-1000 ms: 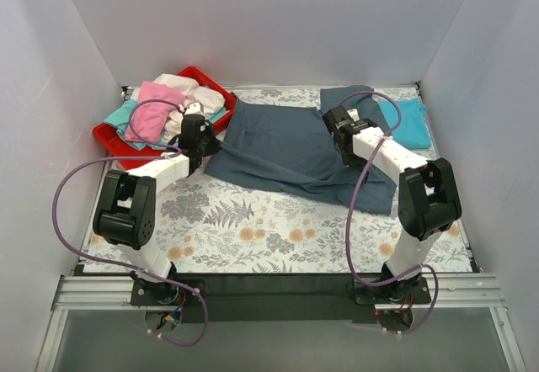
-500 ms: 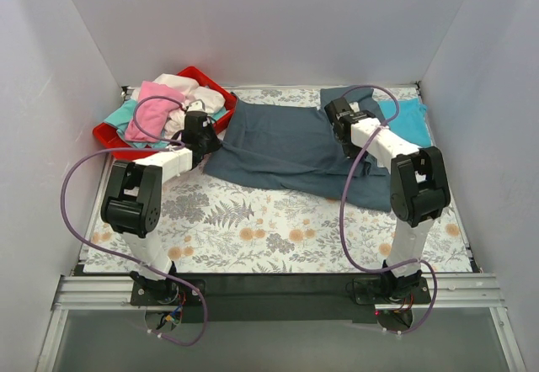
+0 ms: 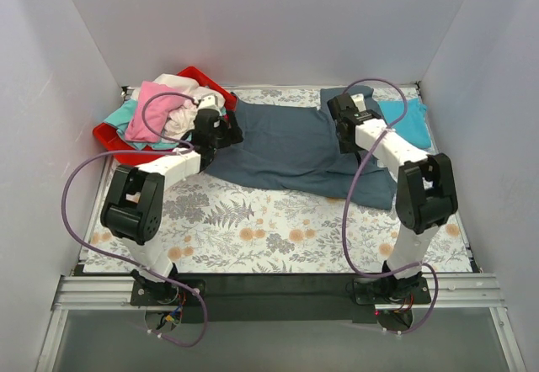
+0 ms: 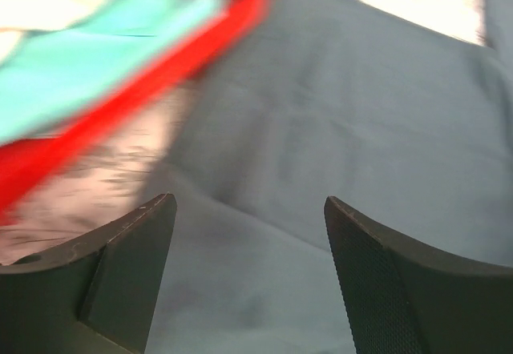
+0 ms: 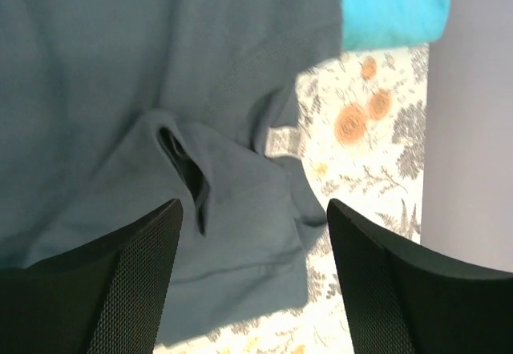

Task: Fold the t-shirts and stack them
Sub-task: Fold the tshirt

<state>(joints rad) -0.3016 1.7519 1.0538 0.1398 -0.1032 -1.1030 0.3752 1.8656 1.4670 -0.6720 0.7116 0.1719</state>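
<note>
Both arms are reaching over the slate grey-blue t-shirt (image 3: pixel 282 145), which is lying spread across the middle of the floral table cover (image 3: pixel 253 229), rumpled rather than flat.

Your left gripper (image 3: pixel 229 130) is moving away from the shirt's left edge, right by the red tray (image 3: pixel 118 146). In the left wrist view its fingers (image 4: pixel 120 274) are standing spread, with only cloth below and nothing pinched. It's just let go of that edge without snagging the tray rim.

Your right gripper (image 3: pixel 344 109) is hanging over the far right part of the shirt. The right wrist view shows its fingers (image 5: pixel 120 282) spread and empty, above a bunched fold next to the neck label (image 5: pixel 280 140). That bunch is probably why it's parked there: it needs flattening or lifting before any fold.

The turquoise t-shirt (image 3: pixel 408 124) is lying against the right wall, partly under the grey one's edge. The pink (image 3: pixel 152 111), cream-white (image 3: pixel 181 82) and teal (image 3: pixel 118 118) shirts are piled in the tray, unfolded.

My read: you're coming off a two-point grab, and nothing is stacked yet.
</note>
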